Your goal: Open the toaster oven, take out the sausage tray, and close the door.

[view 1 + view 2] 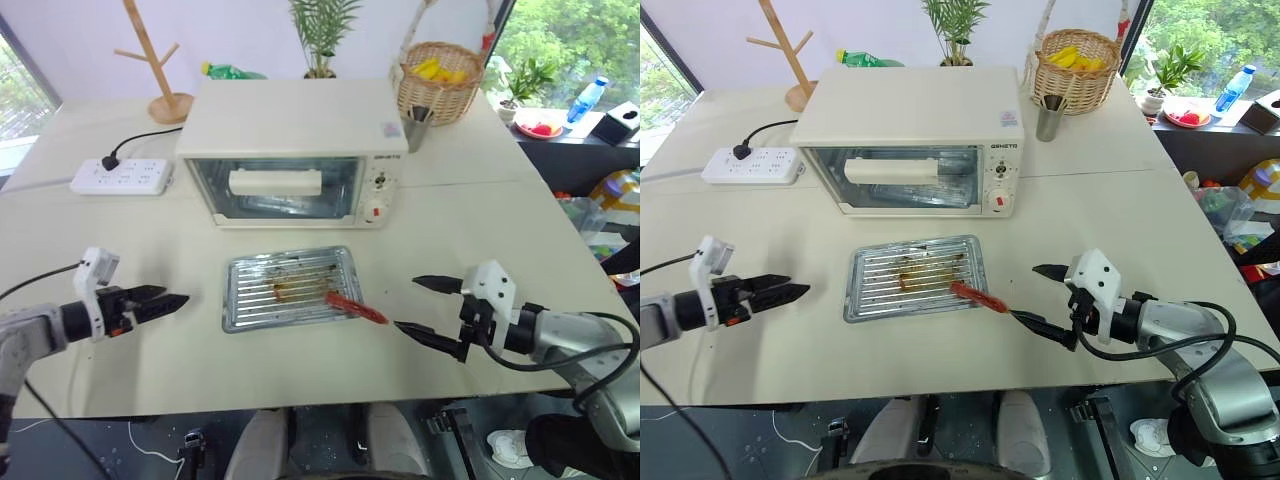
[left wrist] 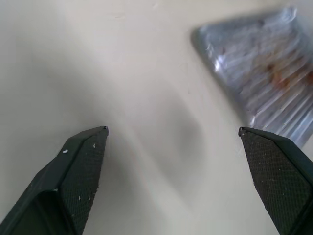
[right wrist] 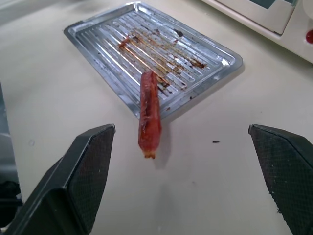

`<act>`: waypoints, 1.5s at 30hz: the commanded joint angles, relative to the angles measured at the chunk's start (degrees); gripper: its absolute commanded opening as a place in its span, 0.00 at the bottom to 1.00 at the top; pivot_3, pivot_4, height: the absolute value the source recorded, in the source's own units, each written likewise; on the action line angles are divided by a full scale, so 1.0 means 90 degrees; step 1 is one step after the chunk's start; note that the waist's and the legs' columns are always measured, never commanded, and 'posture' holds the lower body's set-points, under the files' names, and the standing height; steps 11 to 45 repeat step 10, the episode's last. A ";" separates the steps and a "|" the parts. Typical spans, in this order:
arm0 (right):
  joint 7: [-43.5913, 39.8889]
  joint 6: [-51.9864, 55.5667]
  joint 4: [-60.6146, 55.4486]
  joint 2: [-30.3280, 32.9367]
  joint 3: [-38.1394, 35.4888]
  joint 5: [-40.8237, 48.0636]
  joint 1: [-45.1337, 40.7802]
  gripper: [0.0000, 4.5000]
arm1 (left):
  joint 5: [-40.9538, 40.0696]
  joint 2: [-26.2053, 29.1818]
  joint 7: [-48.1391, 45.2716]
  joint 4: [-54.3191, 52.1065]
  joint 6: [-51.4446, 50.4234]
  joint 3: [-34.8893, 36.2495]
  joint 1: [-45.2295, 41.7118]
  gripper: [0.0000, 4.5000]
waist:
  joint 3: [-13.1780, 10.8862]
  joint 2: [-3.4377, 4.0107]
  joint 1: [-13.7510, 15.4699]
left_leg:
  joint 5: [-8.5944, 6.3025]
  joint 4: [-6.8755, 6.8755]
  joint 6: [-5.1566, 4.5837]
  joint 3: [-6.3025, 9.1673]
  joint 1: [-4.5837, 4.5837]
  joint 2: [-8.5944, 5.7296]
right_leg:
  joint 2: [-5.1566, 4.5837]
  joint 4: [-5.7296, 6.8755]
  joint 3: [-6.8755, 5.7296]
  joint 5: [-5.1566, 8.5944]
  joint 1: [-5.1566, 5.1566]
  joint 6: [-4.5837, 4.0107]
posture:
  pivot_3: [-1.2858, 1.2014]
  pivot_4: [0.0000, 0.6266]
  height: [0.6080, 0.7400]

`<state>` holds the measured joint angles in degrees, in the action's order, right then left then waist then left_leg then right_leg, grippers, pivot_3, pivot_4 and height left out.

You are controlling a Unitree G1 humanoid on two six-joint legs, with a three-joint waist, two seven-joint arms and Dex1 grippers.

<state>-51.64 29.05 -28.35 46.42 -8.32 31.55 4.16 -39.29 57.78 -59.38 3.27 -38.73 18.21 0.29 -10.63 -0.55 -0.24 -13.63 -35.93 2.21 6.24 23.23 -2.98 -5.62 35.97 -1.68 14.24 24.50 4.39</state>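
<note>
The cream-white toaster oven (image 1: 295, 120) stands at the back middle of the table, its glass door (image 1: 275, 190) shut and the bar handle (image 1: 275, 182) level. In front of it the silvery ridged sausage tray (image 1: 265, 300) lies flat on the table. The red sausage (image 1: 355, 307) lies half over the tray's right front rim, its end on the table. My left gripper (image 1: 183, 300) hovers open to the left of the tray, holding nothing. My right gripper (image 1: 406, 303) is open to the right of the tray, its fingers pointing at the sausage (image 3: 149, 115), which is a little way ahead of them.
A white power strip (image 1: 120, 176) with a black cord lies at the back left. A wooden mug tree (image 1: 165, 60), a wicker basket (image 1: 440, 80) and a metal cup (image 1: 418, 128) stand behind and beside the oven. The table's front edge runs just below both grippers.
</note>
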 commanded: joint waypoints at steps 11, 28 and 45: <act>-0.1482 0.1066 0.0381 0.1278 -0.0751 0.1400 -0.0901 1.00 | 0.0170 0.1336 -0.2237 -0.1637 0.0668 0.1858 0.0860 1.00 | -0.0018 0.0007 0.0112 | -0.0006 0.0000 -0.0012 -0.0010 0.0022 -0.0007 | 0.0000 -0.0033 -0.0014 -0.0002 0.0003 0.0002 | 0.52 0.24 1.00; -0.1482 0.1066 0.0381 0.1278 -0.0751 0.1400 -0.0901 1.00 | 0.0170 0.1336 -0.2237 -0.1637 0.0668 0.1858 0.0860 1.00 | -0.0018 0.0007 0.0112 | -0.0006 0.0000 -0.0012 -0.0010 0.0022 -0.0007 | 0.0000 -0.0033 -0.0014 -0.0002 0.0003 0.0002 | 0.52 0.24 1.00; -0.1482 0.1066 0.0381 0.1278 -0.0751 0.1400 -0.0901 1.00 | 0.0170 0.1336 -0.2237 -0.1637 0.0668 0.1858 0.0860 1.00 | -0.0018 0.0007 0.0112 | -0.0006 0.0000 -0.0012 -0.0010 0.0022 -0.0007 | 0.0000 -0.0033 -0.0014 -0.0002 0.0003 0.0002 | 0.52 0.24 1.00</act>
